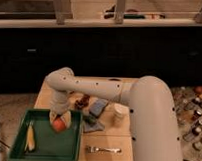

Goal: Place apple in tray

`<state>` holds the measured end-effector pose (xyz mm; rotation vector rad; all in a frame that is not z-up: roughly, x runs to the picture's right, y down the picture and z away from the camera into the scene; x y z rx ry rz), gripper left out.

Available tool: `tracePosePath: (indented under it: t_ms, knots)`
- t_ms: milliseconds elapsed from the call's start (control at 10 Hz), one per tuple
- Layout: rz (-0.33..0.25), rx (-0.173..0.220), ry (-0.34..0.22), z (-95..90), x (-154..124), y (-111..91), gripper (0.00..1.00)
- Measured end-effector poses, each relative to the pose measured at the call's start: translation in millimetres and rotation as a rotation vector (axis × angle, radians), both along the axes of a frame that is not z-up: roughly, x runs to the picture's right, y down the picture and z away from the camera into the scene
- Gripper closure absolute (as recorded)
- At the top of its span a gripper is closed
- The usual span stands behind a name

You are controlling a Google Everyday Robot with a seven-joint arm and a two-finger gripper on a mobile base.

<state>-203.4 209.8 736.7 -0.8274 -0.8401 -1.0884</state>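
Observation:
The apple (58, 124) is small, round and orange-red. It sits at the top right inside the dark green tray (46, 143), which lies at the front left of the wooden table. My gripper (59, 117) hangs from the white arm down at a slant over the apple and is right at it. I cannot make out whether the apple rests on the tray floor or is held just above it.
A long yellow corn-like object (30, 135) lies in the tray's left part. On the table (107, 148) are blue-grey items (95, 115), a white cup (118, 115), a fork (103, 149) and a dark small object (84, 101). Several bottles (193, 116) stand at the right.

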Motion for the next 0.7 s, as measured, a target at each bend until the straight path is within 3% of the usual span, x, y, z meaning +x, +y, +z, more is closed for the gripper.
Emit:
tracePosePath:
  t_ms: [700]
  knots:
    - [-0.06, 0.009, -0.041, 0.0, -17, -10, 0.22]
